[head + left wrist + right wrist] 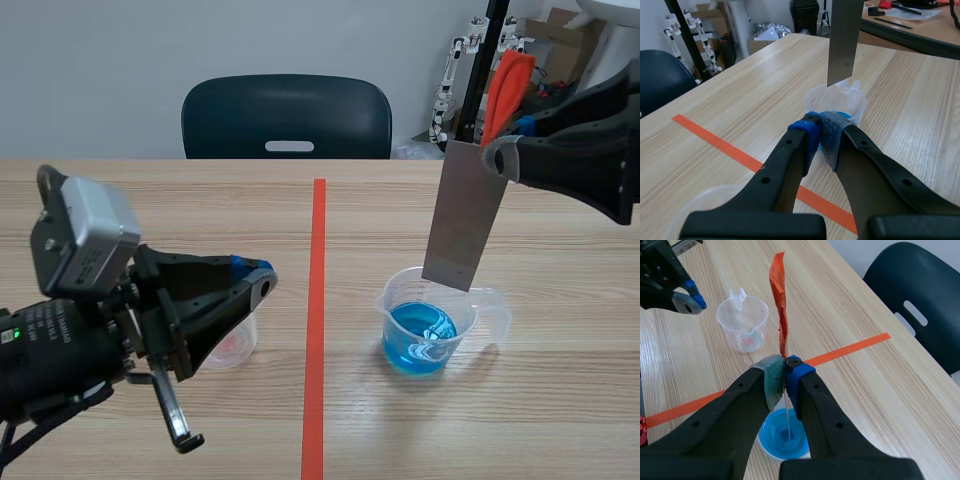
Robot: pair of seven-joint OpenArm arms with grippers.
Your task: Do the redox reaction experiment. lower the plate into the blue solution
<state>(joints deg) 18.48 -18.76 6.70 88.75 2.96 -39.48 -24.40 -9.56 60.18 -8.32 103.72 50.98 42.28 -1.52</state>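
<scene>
light wood table [560,420], dark chair [287,117] behind it, plain pale wall [200,40], clutter at right.

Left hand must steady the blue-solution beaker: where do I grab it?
Close around the round wall of the beaker, coming in level from the left arm's side: the plate hangs over the mouth, blocking a top approach. Open the shut left hand first.

A matt grey metal plate [466,215], a clear glossy plastic beaker [398,296] and a smooth wood-grain surface [560,420] are seen.
</scene>
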